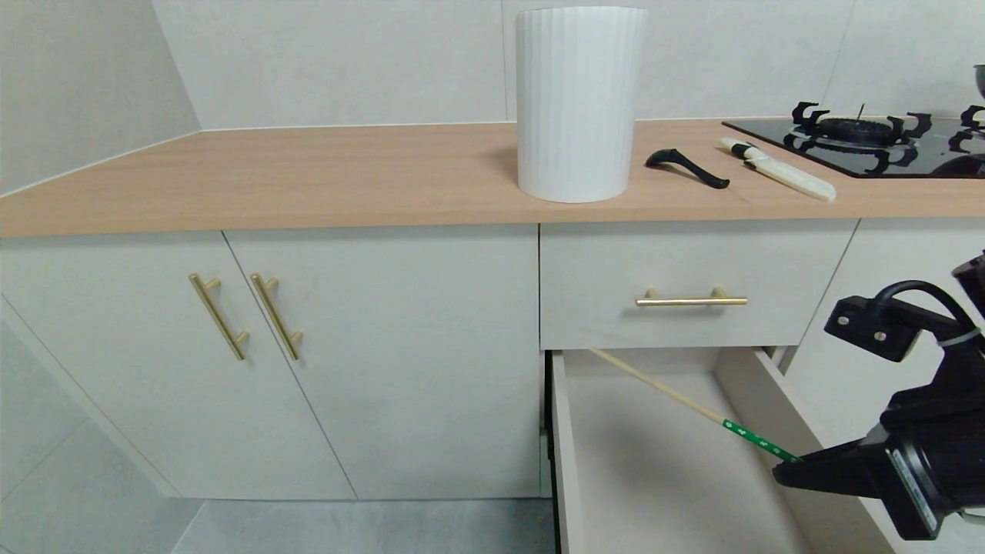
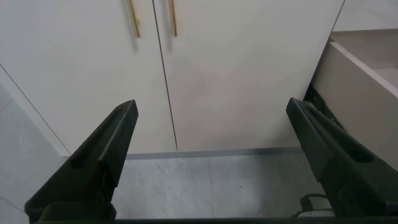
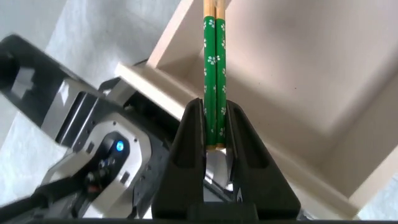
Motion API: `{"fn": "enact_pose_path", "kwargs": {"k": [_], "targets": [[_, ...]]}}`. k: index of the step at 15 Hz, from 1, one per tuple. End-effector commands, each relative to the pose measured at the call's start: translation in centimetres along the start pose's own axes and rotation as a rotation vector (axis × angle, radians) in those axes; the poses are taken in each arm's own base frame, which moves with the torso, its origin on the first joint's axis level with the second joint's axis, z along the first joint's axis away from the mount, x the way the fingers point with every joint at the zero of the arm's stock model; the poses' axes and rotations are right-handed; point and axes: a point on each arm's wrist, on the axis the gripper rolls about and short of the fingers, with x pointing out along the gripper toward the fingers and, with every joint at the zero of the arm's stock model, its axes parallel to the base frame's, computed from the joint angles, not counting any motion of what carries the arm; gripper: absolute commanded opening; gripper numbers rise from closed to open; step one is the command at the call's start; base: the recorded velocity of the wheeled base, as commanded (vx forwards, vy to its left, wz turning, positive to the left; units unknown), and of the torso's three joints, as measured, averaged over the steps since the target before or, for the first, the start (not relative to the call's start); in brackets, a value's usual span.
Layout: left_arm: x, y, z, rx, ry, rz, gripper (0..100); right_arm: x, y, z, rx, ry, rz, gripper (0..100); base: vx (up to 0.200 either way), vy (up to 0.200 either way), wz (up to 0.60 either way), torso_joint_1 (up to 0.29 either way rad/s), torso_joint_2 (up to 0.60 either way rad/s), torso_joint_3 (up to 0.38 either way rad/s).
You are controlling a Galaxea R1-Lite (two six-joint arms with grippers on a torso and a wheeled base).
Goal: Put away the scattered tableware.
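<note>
My right gripper (image 1: 793, 465) is shut on a pair of wooden chopsticks (image 1: 677, 400) with green patterned ends, held over the open lower drawer (image 1: 662, 477). Their thin tips slant up toward the drawer's back left corner. In the right wrist view the chopsticks (image 3: 214, 81) sit pinched between the black fingers (image 3: 189, 143). A black-handled utensil (image 1: 686, 167) and a cream knife with a black band (image 1: 777, 168) lie on the wooden counter (image 1: 308, 173). My left gripper (image 2: 211, 168) stands open low before the cabinet doors, above the grey floor.
A tall white ribbed container (image 1: 579, 102) stands on the counter left of the utensils. A black gas hob (image 1: 869, 142) is at the far right. Above the open drawer is a closed drawer with a brass handle (image 1: 691, 300). Double cabinet doors (image 1: 246, 346) are at the left.
</note>
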Motion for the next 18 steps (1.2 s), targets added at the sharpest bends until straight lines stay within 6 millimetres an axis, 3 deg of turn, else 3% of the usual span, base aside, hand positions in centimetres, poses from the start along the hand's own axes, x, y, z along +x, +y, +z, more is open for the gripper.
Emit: {"fn": "enact_pose_path", "kwargs": {"k": [1, 7, 11, 14, 18], "targets": [[0.0, 0.0, 0.0, 0.000, 0.000, 0.000, 100, 2.8, -1.0, 0.9, 0.065, 0.080, -0.041, 0, 0.000, 0.000, 0.00, 0.000, 0.00, 0.000], [0.0, 0.0, 0.0, 0.000, 0.002, 0.000, 100, 10.7, -2.8, 2.6, 0.272, 0.235, -0.146, 0, 0.000, 0.000, 0.00, 0.000, 0.00, 0.000], [0.0, 0.0, 0.0, 0.000, 0.002, 0.000, 100, 15.4, -3.9, 2.4, 0.331, 0.258, -0.162, 0, 0.000, 0.000, 0.00, 0.000, 0.00, 0.000], [0.0, 0.0, 0.0, 0.000, 0.000, 0.000, 100, 18.2, -4.6, 2.2, 0.393, 0.233, -0.202, 0, 0.000, 0.000, 0.00, 0.000, 0.00, 0.000], [0.0, 0.0, 0.0, 0.000, 0.000, 0.000, 100, 20.5, -5.1, 1.6, 0.408, 0.257, -0.217, 0, 0.000, 0.000, 0.00, 0.000, 0.00, 0.000]]}}
